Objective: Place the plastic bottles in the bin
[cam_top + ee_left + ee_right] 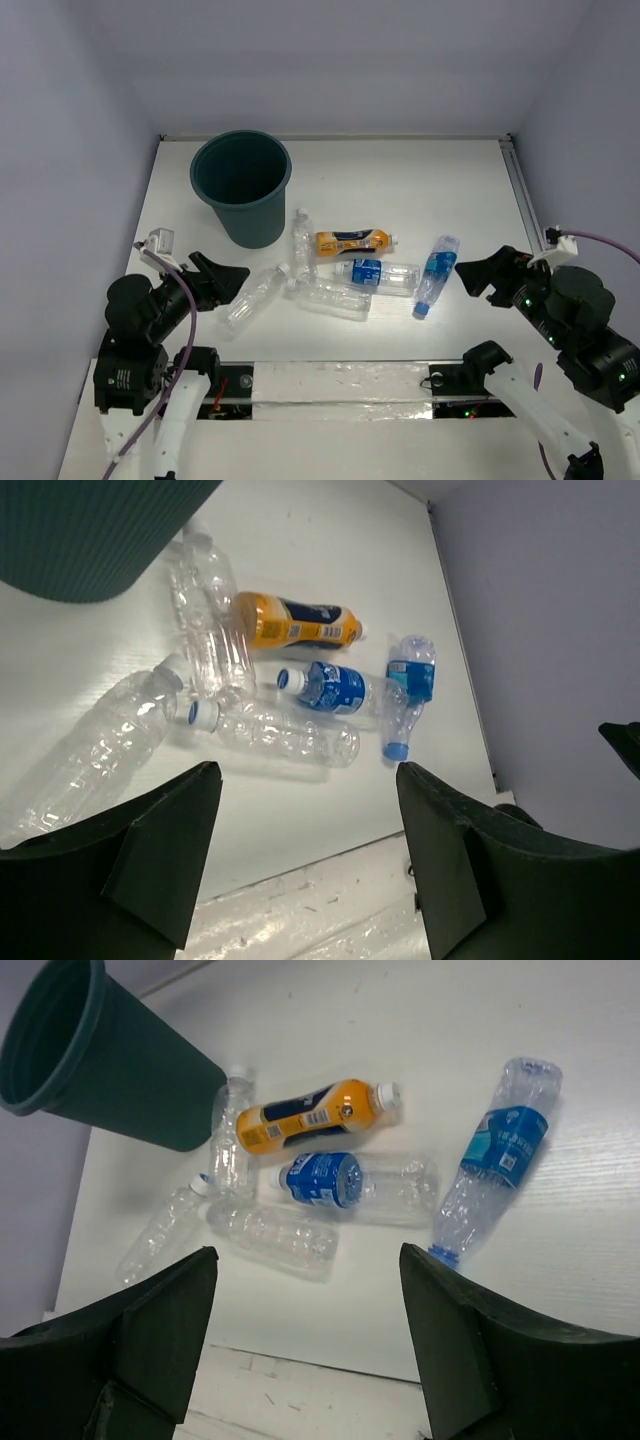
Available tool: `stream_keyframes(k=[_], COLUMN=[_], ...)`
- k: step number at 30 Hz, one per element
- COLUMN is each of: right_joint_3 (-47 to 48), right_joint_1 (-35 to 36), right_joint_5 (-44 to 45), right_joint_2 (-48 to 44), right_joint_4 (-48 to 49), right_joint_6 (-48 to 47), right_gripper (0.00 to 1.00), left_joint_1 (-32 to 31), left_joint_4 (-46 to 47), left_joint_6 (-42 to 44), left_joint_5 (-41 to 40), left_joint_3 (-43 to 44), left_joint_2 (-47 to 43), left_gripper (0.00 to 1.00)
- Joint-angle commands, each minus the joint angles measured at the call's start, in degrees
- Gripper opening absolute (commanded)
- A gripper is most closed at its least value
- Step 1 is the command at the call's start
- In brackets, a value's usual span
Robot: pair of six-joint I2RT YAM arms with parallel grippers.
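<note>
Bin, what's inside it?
The bin looks empty: only dark inner wall shows. All six bottles lie outside on the table. The near inner side is hidden behind its rim.

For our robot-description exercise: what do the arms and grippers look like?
The left arm and right arm have black joints and white lower links. The left gripper and right gripper each have two black wedge-shaped fingers and a white block at the wrist. Purple cables trail from both arms; green lights dot the right arm.

Left wrist view: the bin (pixel 90 530) is running off the top edge, rim unseen; the orange bottle (pixel 290 623) is showing label print too small to read.
</note>
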Motion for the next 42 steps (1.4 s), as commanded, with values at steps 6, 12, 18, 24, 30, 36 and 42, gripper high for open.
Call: stream_keyframes(k=[6,12,18,24,30,36,42], right_joint_3=[-2.96,-7.71,-10.43,-12.63,-13.86,-14.83,-16.14], right_joint_1=[-0.28,-0.28,-0.28,-0.28,-0.28,-0.28,-0.28], right_joint_5=[-0.12,-0.13,-0.12,-1.62,-3.81,-5.49,-4.35], right_joint_2=[-0.47,-0.47,2.33,3.65,5.85,7.52,7.61], right_joint_4=[-0.89,-0.10,3.41,8.07,12.20,14.23,14.40], right_joint_6=[1.93,2.72,1.66,1.31,1.13,0.70,0.69], right_gripper=[0.29,0.00,0.00,0.00,0.10,0.48,0.71], left_joint_1=[0.12,0.12,-5.05,-11.81,-21.13,-25.72,-26.33], left_joint_4=[4.43,6.99,4.36,0.40,1.09,4.87,5.23], left_joint_6=[-0.16,-0.69,2.73,7.40,6.79,6.52,7.92], left_joint_5=[5.70,4.14,-6.67,-17.48,-24.43,-29.36,-29.27], left_joint_3=[-5.87,-11.67,-11.94,-9.13,-9.57,-9.13,-7.02], left_joint_2=[1.88,4.69,9.52,16.02,22.96,30.52,37.73], left_gripper=[0.51,0.07,0.00,0.04,0.39,0.65,0.75])
